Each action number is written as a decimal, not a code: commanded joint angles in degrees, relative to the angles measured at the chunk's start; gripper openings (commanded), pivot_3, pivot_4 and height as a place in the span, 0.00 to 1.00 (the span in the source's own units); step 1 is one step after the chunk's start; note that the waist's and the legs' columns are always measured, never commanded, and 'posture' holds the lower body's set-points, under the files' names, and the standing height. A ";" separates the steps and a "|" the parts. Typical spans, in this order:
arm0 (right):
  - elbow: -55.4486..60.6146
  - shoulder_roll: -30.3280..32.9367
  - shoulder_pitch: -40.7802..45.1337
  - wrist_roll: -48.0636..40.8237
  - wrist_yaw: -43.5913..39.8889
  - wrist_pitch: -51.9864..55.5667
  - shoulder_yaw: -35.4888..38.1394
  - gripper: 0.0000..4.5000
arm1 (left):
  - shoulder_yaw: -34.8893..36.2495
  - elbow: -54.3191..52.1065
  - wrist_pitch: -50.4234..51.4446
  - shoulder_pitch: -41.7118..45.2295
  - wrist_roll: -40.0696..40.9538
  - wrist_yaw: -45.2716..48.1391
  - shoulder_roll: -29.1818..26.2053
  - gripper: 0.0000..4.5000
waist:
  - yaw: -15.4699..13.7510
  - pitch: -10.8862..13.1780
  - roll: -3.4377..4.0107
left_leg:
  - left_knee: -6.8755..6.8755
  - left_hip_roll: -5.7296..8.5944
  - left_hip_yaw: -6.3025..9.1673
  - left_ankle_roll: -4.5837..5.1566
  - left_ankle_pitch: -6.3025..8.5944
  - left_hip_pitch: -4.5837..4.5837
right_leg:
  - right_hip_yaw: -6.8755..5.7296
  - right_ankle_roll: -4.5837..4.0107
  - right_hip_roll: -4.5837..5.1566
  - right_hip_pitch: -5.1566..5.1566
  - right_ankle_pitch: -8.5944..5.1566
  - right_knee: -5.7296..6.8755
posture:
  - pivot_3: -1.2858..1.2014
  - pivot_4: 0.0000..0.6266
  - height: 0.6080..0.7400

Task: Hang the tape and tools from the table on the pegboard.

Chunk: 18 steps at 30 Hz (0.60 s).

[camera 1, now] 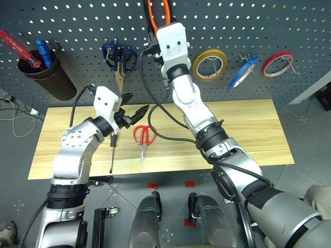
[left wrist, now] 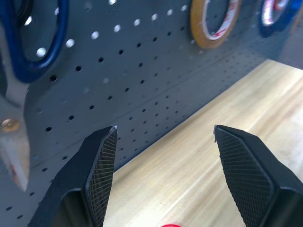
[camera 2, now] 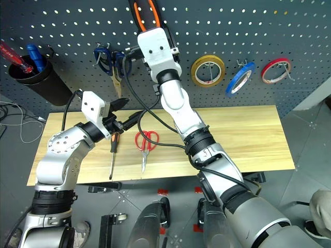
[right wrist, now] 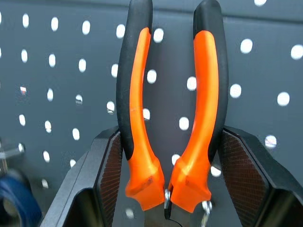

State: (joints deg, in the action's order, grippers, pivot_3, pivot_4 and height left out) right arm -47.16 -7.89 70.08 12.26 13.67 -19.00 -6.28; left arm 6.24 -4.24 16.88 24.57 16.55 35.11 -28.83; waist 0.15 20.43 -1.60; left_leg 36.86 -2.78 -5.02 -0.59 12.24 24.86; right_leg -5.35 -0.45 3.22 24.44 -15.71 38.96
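Note:
My right gripper (right wrist: 168,142) is raised against the pegboard (camera 1: 248,20) and shut on the orange-and-black pliers (right wrist: 137,94), whose handles point up the board (camera 1: 166,13). My left gripper (camera 1: 134,106) hovers open and empty over the table (camera 1: 243,129), close to the board and above the red scissors (camera 1: 144,144). Those scissors lie flat on the wood. Just left of them lies the slim screwdriver (camera 1: 112,140). The blue tape (camera 1: 232,82) hangs on a hook at the board's right.
Blue-handled scissors (camera 1: 119,77) hang on the board above my left gripper. A yellow tape ring (camera 1: 195,66) and a red one (camera 1: 265,67) flank the blue tape. A dark cup (camera 1: 51,77) with tools is mounted at far left. Cables hang from my right arm.

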 commanded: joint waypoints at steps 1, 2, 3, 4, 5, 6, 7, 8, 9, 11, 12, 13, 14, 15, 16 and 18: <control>1.33 -0.04 1.22 0.43 1.57 -3.01 0.11 0.60 | -0.12 -0.36 -3.03 0.61 -1.33 -1.27 0.68 0.76 | 0.00 0.00 0.00 | 0.00 0.00 0.00 0.00 0.00 0.00 | -0.01 0.00 0.00 0.00 0.00 0.00 | 0.54 0.55 1.00; 1.21 -0.09 1.16 0.29 1.47 -2.82 0.19 0.60 | -0.17 -0.19 -3.20 0.53 -1.40 -1.32 0.81 0.76 | 0.00 0.00 0.00 | 0.00 0.00 0.00 0.00 0.00 0.00 | 0.00 0.00 0.00 0.00 0.00 0.00 | 0.54 0.55 1.00; 1.18 -0.29 0.88 -0.18 0.86 -2.31 0.30 0.60 | -0.25 -0.04 -3.37 0.34 -1.54 -1.36 0.98 0.76 | 0.00 0.00 0.00 | 0.00 0.00 0.00 0.00 0.00 0.00 | 0.00 0.00 0.00 0.00 0.00 -0.01 | 0.54 0.55 1.00; 1.34 -0.65 0.28 -0.94 -0.16 -1.50 0.47 0.60 | -0.38 -0.02 -3.30 -0.01 -1.57 -1.30 1.17 0.76 | 0.00 0.00 0.00 | 0.00 0.00 -0.01 0.00 0.00 0.00 | 0.01 0.00 0.00 0.00 0.00 -0.01 | 0.54 0.55 1.00; 1.63 -1.07 -0.52 -1.70 -0.89 -0.48 0.76 0.60 | -0.61 -0.03 -3.42 -0.43 -1.75 -1.20 1.30 0.76 | 0.00 0.00 0.00 | 0.00 0.00 -0.01 0.00 0.00 0.00 | 0.01 0.00 0.00 0.00 0.00 -0.01 | 0.54 0.55 1.00; 1.97 -1.53 -1.42 -2.53 -1.60 0.38 1.17 0.60 | -0.76 -0.04 -3.25 -0.82 -1.78 -1.23 1.48 0.76 | 0.00 0.00 0.00 | 0.00 0.00 -0.01 0.00 0.00 0.00 | 0.00 0.00 0.00 0.00 0.00 0.00 | 0.53 0.55 1.00; 2.65 -1.98 -2.66 -3.64 -2.40 0.85 1.64 0.60 | -1.03 -0.09 -2.64 -1.28 -1.92 -1.36 1.52 0.76 | 0.01 0.00 0.00 | -0.01 -0.01 0.00 0.00 0.00 -0.01 | 0.01 0.00 0.00 -0.01 0.00 0.00 | 0.53 0.55 1.00; 3.91 -2.26 -4.15 -4.49 -2.90 0.19 1.93 0.68 | -1.37 -0.07 -2.19 -1.80 -2.15 -1.42 1.49 0.76 | -0.02 0.00 0.00 | -0.01 -0.01 0.00 0.00 0.00 -0.02 | 0.00 0.00 0.00 -0.03 0.00 -0.01 | 0.53 0.55 1.00; 5.21 -2.50 -5.38 -5.16 -3.09 1.02 2.19 0.77 | -1.72 -0.05 -1.68 -2.30 -2.53 -1.62 1.41 0.76 | -0.01 0.00 -0.01 | 0.00 0.00 0.00 0.00 0.00 -0.01 | 0.00 0.00 0.01 -0.03 0.00 -0.01 | 0.53 0.55 1.00; 7.34 -2.50 -6.92 -5.62 -4.14 2.60 1.91 0.89 | -2.00 -0.28 -1.10 -3.21 -2.12 -1.57 1.77 0.76 | 0.01 0.00 0.00 | 0.01 0.00 0.00 0.01 0.00 -0.03 | 0.01 0.00 0.01 -0.07 0.00 -0.01 | 0.53 0.55 1.00; 8.46 -2.44 -7.58 -5.56 -4.44 3.78 1.65 0.97 | -2.28 -0.44 -0.35 -3.55 -2.40 -1.91 1.77 0.76 | 0.03 0.00 0.00 | 0.02 0.00 0.02 0.01 0.00 -0.03 | 0.01 0.00 0.01 -0.06 0.00 0.00 | 0.53 0.55 1.00; 10.00 -2.40 -8.51 -5.64 -5.05 5.22 1.38 0.99 | -2.35 -0.46 0.08 -3.77 -2.16 -2.12 2.19 0.76 | 0.03 0.00 0.00 | 0.04 0.00 0.01 0.01 0.00 -0.03 | 0.01 0.00 0.01 -0.05 0.00 0.01 | 0.52 0.55 1.00; 12.09 -2.34 -9.71 -5.77 -5.80 6.93 1.02 0.99 | -2.56 -0.60 0.51 -4.02 -2.32 -2.49 2.43 0.76 | 0.02 0.00 0.00 | 0.04 -0.01 0.03 0.00 0.00 -0.03 | 0.00 0.00 0.01 -0.05 0.00 0.02 | 0.52 0.55 1.00; 14.52 -2.29 -11.13 -6.00 -6.54 8.62 0.77 0.99 | -2.86 -0.74 1.02 -4.30 -2.66 -2.91 2.61 0.76 | 0.00 0.00 0.00 | 0.04 -0.01 0.05 0.00 0.00 -0.03 | -0.01 0.00 0.01 -0.05 0.00 0.03 | 0.52 0.55 1.00; 18.04 -2.20 -13.16 -6.48 -7.96 11.66 0.29 0.99 | -3.16 -1.07 1.71 -4.90 -3.10 -3.44 2.73 0.76 | -0.01 0.00 0.00 | 0.04 -0.01 0.05 0.00 0.00 -0.03 | -0.01 0.00 0.01 -0.06 0.00 0.03 | 0.52 0.55 1.00; 27.30 -1.70 -18.55 -8.11 -11.81 18.49 -1.36 1.00 | -3.44 -2.44 3.77 -6.95 -3.67 -4.50 2.69 0.84 | 0.03 0.00 0.00 | 0.04 0.00 0.05 0.01 0.00 -0.03 | 0.01 0.00 0.01 -0.07 0.00 0.01 | 0.52 0.56 1.00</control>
State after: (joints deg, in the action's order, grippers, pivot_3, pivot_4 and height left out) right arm -28.07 -7.69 54.84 5.58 4.82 -5.04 -6.13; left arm 2.94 -4.08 19.36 19.58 13.65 31.66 -26.06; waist 0.17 20.43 -1.60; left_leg 36.89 -2.77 -4.97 -0.58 12.25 24.83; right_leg -5.32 -0.45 3.23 24.37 -15.71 38.96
